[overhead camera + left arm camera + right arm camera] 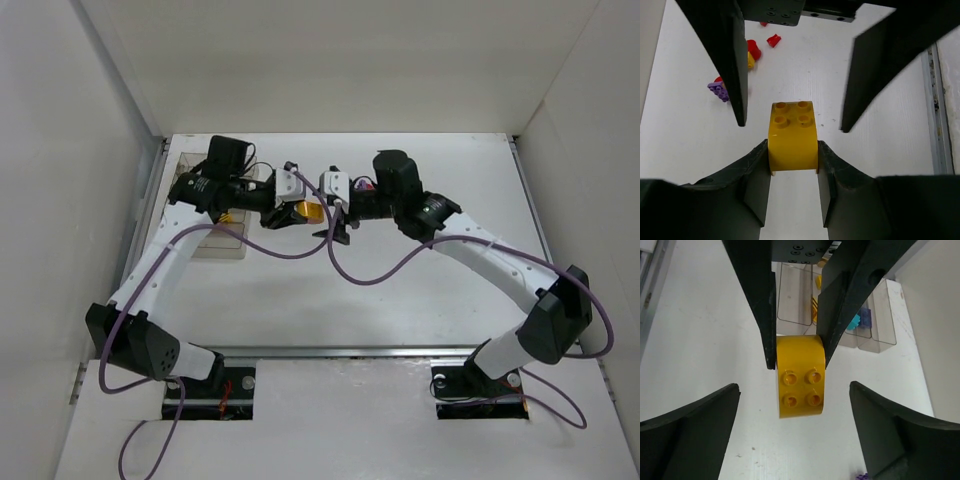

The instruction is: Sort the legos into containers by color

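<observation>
Brick (792,136) in left jaws, mid table (400,312)

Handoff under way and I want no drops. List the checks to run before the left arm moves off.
1. Left gripper clamped on yellow brick: ok, both fingers press its sides.
2. Right gripper open: ok, fingers spread clear of the brick.
3. Compartment for yellow in the tray: cannot tell, the fingers hide most of it.
4. Sorting finished: not ok, a red brick and a purple brick lie loose.
</observation>
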